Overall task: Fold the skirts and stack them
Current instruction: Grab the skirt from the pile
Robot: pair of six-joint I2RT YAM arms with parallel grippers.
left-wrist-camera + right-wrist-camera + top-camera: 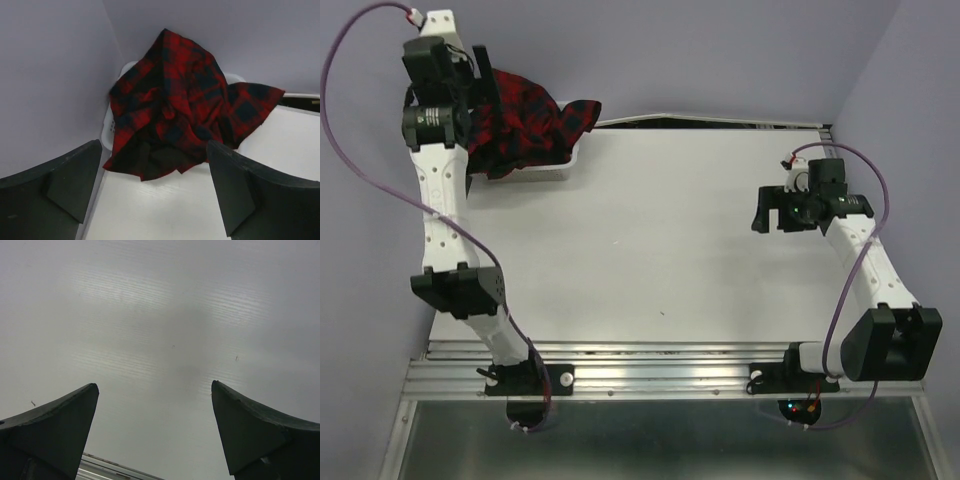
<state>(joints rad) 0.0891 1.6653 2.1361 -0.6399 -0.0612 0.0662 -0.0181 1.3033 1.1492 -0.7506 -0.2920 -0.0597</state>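
Observation:
The red-and-navy plaid skirt [532,125] lies crumpled in a heap over the white basket [563,167] in the far left corner. In the left wrist view the plaid skirt [180,100] drapes over the basket rim [107,128] and its hem hangs onto the table. My left gripper [486,118] is open and empty, just in front of the skirt, jaws [154,145] spread wide. My right gripper [767,212] is open and empty above bare table at the right, also shown in the right wrist view [154,385]. The tan-brown skirt is not in view.
The white table [670,230] is bounded by purple walls at the back and left. A dark gap [720,122] runs along the table's back edge. The metal rail [650,365] with the arm bases is at the near edge.

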